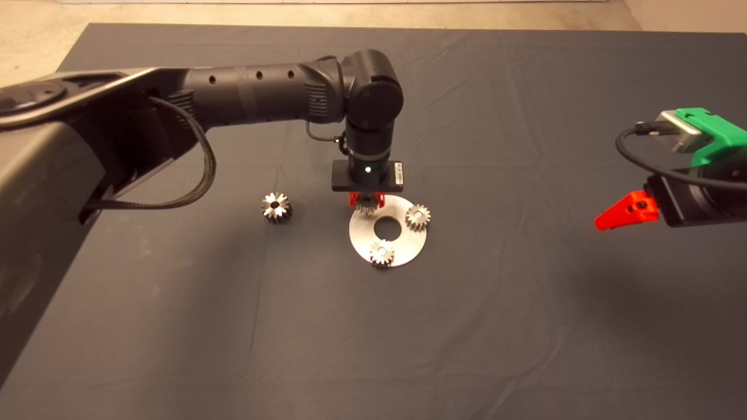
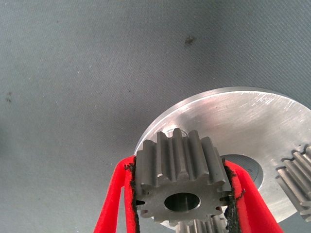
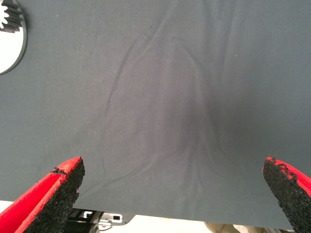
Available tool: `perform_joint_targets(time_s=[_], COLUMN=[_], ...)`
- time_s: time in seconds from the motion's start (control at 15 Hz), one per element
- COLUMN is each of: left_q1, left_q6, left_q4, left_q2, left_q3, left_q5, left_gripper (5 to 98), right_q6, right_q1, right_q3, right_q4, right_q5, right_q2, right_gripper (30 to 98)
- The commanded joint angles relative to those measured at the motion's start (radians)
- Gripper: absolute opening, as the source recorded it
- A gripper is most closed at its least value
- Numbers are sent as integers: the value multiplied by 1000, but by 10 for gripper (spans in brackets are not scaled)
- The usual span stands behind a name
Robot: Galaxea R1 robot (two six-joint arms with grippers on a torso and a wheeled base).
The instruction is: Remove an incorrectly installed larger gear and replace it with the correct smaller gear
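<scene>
The left gripper point(image 2: 182, 201) is clenched on the smaller gear point(image 2: 181, 182), one red finger point(image 2: 114, 199) pressing each toothed flank, and it holds the gear above the far edge of the round plate point(image 2: 243, 121); the bore faces out between the jaws, and whatever post must receive it lies behind the gear, hidden.

The likeliest trouble, as I judge it, is a tilted seat; the pads bear on tooth tips rather than on flat faces, so the gear could roll between them as it goes down and jam askew. It could also clash teeth with a neighbouring gear point(image 2: 297, 180) just beside the jaws on the plate, if the teeth do not mesh; an early release could let it skid across the slick metal.

The gear is dull silver steel, short and cylindrical with fine straight teeth and a round hole; the plate is a thin, bright disc with faint scratches and a large centre hole; the pads are rough black grit; the mat point(image 1: 525, 326) is soft, wrinkled dark cloth.

The larger gear point(image 1: 276, 207), chunky and coarse-toothed, lies on the mat well clear of the jaws; the right gripper point(image 3: 170, 194) waits spread wide, holding nothing, far to the side.
</scene>
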Motion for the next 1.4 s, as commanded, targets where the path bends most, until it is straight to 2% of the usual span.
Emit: perform_joint_targets(time_s=[0.0, 0.13, 0.4, 0.47, 0.53, 0.6, 0.8, 1.07, 1.33], left_q1=[2, 2, 5, 20, 51, 74, 85, 85, 83], left_q6=[22, 31, 34, 54, 91, 105, 84, 50, 53], left_q4=[0, -34, -38, -38, -38, -40, -37, -37, -37], left_q2=[0, 0, 0, 0, 0, 0, -2, -3, -11], left_q3=[-22, -18, -13, -13, -16, -16, 29, 61, 62], left_q5=[25, 27, 29, 29, 27, 34, 57, 55, 54], left_gripper=[273, 272, 272, 272, 271, 271, 271, 271, 272], right_q6=[-1, 1, 1, 1, 1, 4, 9, 9, 9], right_q1=[17, 19, 19, 19, 19, 19, 17, 17, 16], right_q3=[9, 11, 15, 17, 18, 23, 23, 23, 22], right_q4=[26, 25, 26, 26, 26, 25, 23, 23, 22], right_q5=[-14, -14, -14, -14, -14, -14, -14, -16, -14], right_q2=[0, -5, -12, -11, -8, -6, -12, -14, -9], right_gripper=[971, 971, 971, 971, 971, 971, 971, 971, 971])
